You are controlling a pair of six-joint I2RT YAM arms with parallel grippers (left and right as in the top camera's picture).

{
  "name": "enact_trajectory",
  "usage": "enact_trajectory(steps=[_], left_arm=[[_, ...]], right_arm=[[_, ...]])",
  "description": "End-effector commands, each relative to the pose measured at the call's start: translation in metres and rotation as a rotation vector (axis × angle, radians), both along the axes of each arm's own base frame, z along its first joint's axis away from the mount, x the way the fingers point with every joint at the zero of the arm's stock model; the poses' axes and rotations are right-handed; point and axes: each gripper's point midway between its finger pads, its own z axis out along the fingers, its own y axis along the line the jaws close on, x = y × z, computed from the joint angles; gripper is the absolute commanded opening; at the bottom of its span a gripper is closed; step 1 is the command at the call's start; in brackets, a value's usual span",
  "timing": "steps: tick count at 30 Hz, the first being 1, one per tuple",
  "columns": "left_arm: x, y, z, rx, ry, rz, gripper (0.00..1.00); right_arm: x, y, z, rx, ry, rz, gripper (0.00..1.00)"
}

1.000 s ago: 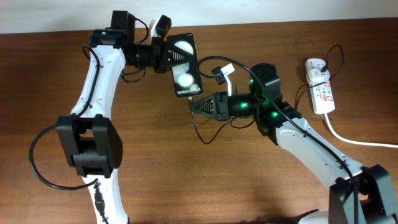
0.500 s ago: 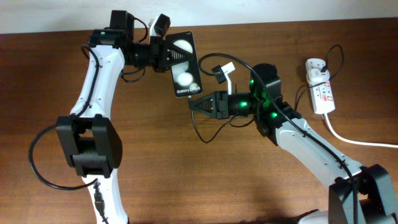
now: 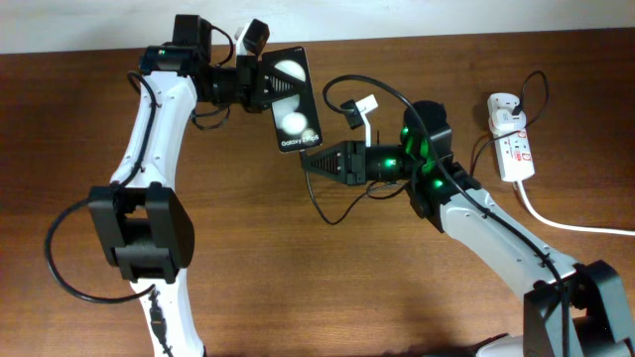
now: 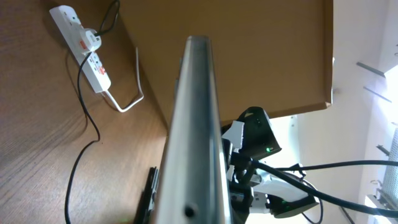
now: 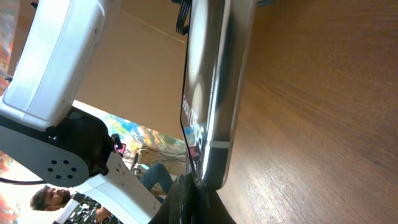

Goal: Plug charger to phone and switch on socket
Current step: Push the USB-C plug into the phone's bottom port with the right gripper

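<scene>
The phone is held off the table, tilted, by my left gripper, which is shut on its upper part. In the left wrist view the phone shows edge-on. My right gripper is shut on the charger's black plug tip and sits right at the phone's bottom end. In the right wrist view the dark fingers touch that end of the phone; the plug tip itself is hidden. The charger's white adapter sits in the socket at the right.
The black charger cable trails over the brown table from the socket toward my right arm. A thick white cord leaves the socket to the right edge. The left arm's white casing fills the right wrist view's left side.
Both grippers and the phone have shifted slightly up in the overhead view. The right gripper stays at the phone's bottom end.
</scene>
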Motion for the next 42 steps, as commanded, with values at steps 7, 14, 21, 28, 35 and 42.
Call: enact_trajectory(steps=[7, 14, 21, 28, 35, 42], left_arm=[[-0.004, -0.006, 0.002, 0.015, -0.006, -0.008, 0.0], [0.008, -0.003, -0.044, 0.286, -0.021, 0.068, 0.0], [-0.008, -0.01, -0.071, 0.371, 0.011, 0.027, 0.0], [-0.025, -0.018, -0.078, 0.265, 0.118, -0.02, 0.0], [-0.045, -0.048, -0.077, 0.22, 0.129, -0.1, 0.0], [-0.048, -0.059, -0.049, 0.053, 0.089, -0.143, 0.0]], right_arm=[[0.023, -0.023, -0.019, -0.086, -0.02, -0.108, 0.32], [0.006, -0.025, -0.042, -0.157, -0.041, -0.033, 0.46], [-0.004, -0.028, -0.058, -0.21, -0.077, 0.004, 0.56], [-0.002, -0.029, -0.061, -0.228, -0.073, -0.013, 0.58], [-0.001, -0.028, -0.06, -0.222, -0.055, -0.018, 0.58], [-0.002, -0.005, -0.038, -0.151, -0.06, -0.011, 0.4]])
